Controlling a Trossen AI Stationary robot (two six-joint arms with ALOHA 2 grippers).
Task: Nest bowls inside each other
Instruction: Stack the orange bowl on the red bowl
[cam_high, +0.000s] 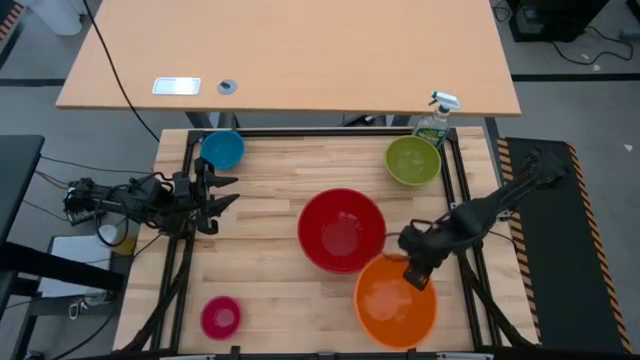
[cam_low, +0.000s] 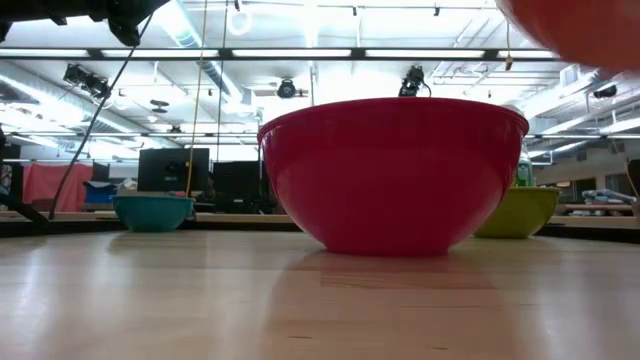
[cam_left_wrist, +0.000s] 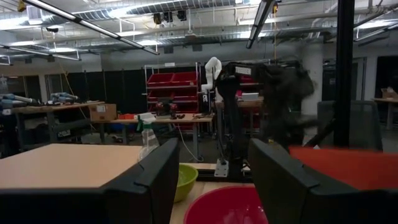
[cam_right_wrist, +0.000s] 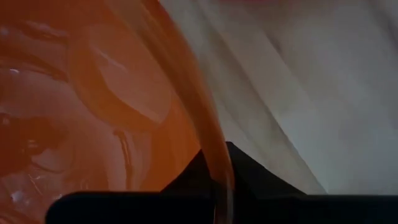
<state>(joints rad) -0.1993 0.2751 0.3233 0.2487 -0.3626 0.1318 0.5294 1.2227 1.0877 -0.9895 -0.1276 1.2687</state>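
The orange bowl (cam_high: 396, 300) hangs above the table's near right part, its underside showing high in the low view (cam_low: 580, 25). My right gripper (cam_high: 418, 272) is shut on its rim. Beside it, the red bowl (cam_high: 342, 230) stands on its base at the table's middle. The lime green bowl (cam_high: 413, 160) is at the far right, the blue bowl (cam_high: 221, 150) at the far left, and the pink bowl (cam_high: 220, 317) at the near left. My left gripper (cam_high: 222, 192) waits open at the table's left edge, holding nothing. My right gripper pinches the orange bowl's rim (cam_right_wrist: 214, 155) on its far right side. One finger is inside the bowl and one finger (cam_right_wrist: 249, 177) outside. The fingers come slanting down from above. The bowl is lifted clear of the table.
A green spray bottle (cam_high: 435, 120) stands at the far right corner, just behind the lime green bowl. A black frame (cam_high: 300, 133) runs around the table. Bare wood lies between the pink bowl and the orange bowl along the near edge.
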